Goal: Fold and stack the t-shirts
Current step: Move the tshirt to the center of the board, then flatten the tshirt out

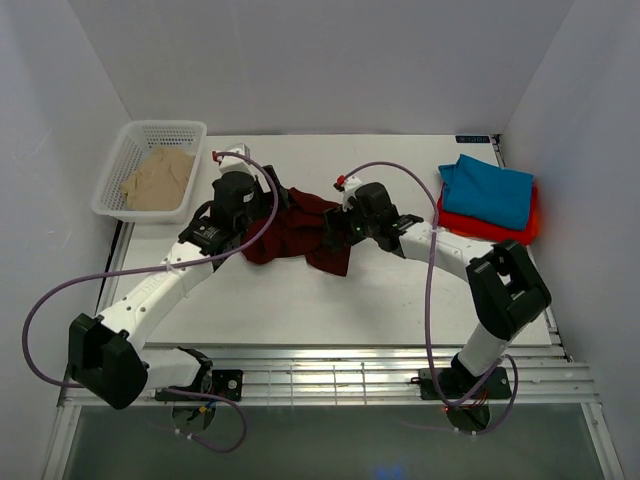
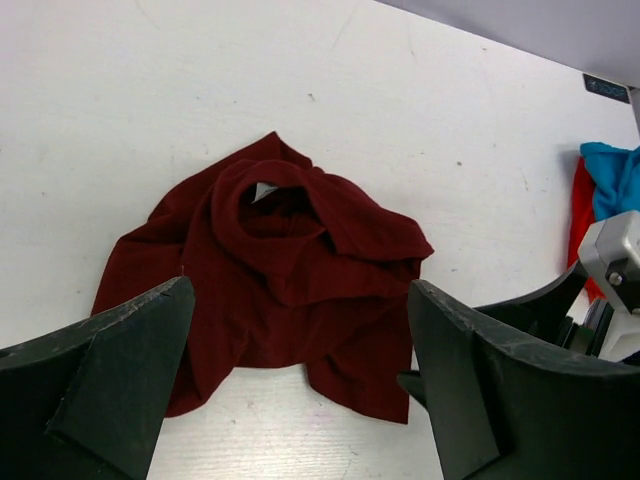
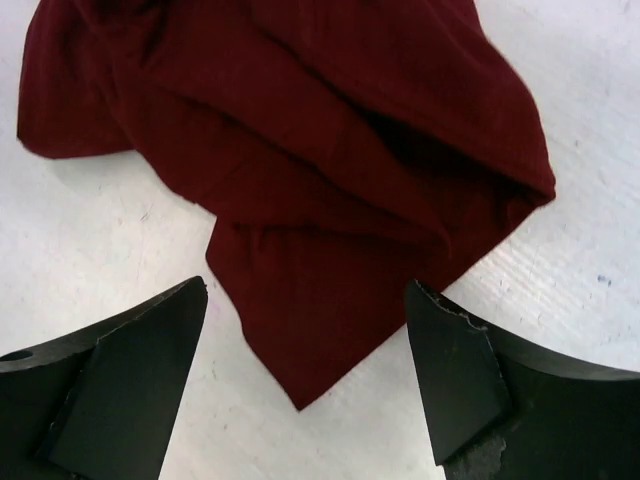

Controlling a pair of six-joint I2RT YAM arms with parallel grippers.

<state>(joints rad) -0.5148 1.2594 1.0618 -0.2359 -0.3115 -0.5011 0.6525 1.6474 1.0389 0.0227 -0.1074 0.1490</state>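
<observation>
The dark maroon t-shirt [image 1: 300, 232] lies crumpled on the white table between both arms; it also shows in the left wrist view [image 2: 280, 290] and in the right wrist view [image 3: 300, 170]. My left gripper [image 2: 300, 380] is open and empty just above its near hem. My right gripper [image 3: 305, 375] is open and empty over a pointed corner of the shirt. The teal-blue t-shirt [image 1: 488, 190] lies folded on the red-orange t-shirt [image 1: 470, 226] at the far right. The beige t-shirt [image 1: 160, 178] lies in the basket.
A white plastic mesh basket [image 1: 135, 140] stands at the far left corner. White walls enclose the table on three sides. A slatted rail [image 1: 320, 380] runs along the near edge by the arm bases.
</observation>
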